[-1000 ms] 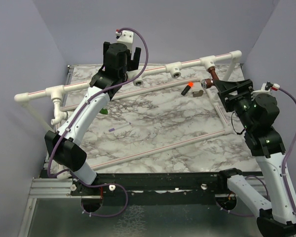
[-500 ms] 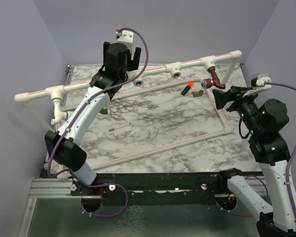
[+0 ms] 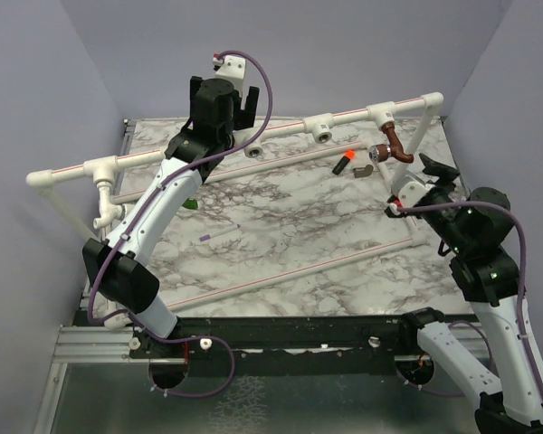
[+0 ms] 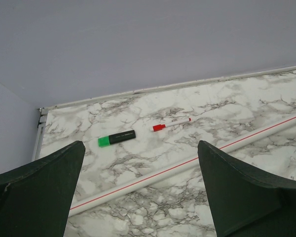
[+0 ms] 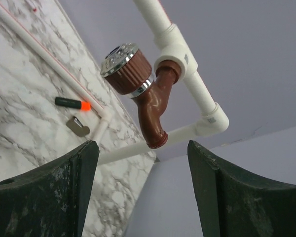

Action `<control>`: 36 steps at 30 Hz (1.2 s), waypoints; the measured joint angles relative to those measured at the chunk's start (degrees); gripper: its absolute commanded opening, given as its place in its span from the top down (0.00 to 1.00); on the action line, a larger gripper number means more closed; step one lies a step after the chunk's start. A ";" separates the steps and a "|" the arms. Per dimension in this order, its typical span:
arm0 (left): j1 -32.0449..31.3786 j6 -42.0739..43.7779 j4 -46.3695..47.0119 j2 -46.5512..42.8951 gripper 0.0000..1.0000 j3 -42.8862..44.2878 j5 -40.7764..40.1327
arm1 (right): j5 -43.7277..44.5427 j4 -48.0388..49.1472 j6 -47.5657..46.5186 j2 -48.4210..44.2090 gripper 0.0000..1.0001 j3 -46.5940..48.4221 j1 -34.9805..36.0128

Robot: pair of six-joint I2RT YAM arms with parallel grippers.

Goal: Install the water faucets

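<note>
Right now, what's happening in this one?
Two arms are fitting faucets onto a white pipe frame over a marble table. The reddish-brown faucet sits in the tee at the right end of the raised pipe. The right gripper is open near it, not touching, holding nothing. The left gripper is also open and empty, raised over the back of the table. A white faucet hangs from the left-end tee, and a middle tee outlet looks unfilled.
</note>
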 measured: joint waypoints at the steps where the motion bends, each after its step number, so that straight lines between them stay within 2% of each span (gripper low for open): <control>1: 0.00 0.00 0.00 0.00 0.03 0.00 0.00 | 0.61 0.00 -2.67 0.24 0.24 -0.70 0.20; 5: 0.00 -0.02 0.00 0.02 0.03 0.00 0.02 | 3.34 0.96 -11.63 1.16 0.25 -3.21 0.79; 10: 0.00 -0.04 0.02 0.02 0.03 0.00 0.02 | 6.54 6.69 -22.38 2.32 0.25 -7.04 0.81; 21: 0.00 -0.04 0.02 0.02 0.03 0.00 0.02 | 7.43 19.04 -33.27 6.69 0.29 -8.70 1.05; 31: 0.00 -0.04 0.09 0.11 0.03 0.00 0.02 | 5.77 24.48 -33.24 10.99 0.47 -8.70 1.42; 36: 0.00 -0.02 0.22 0.15 0.03 0.00 0.02 | 4.66 25.73 -31.15 11.63 0.63 -8.79 1.53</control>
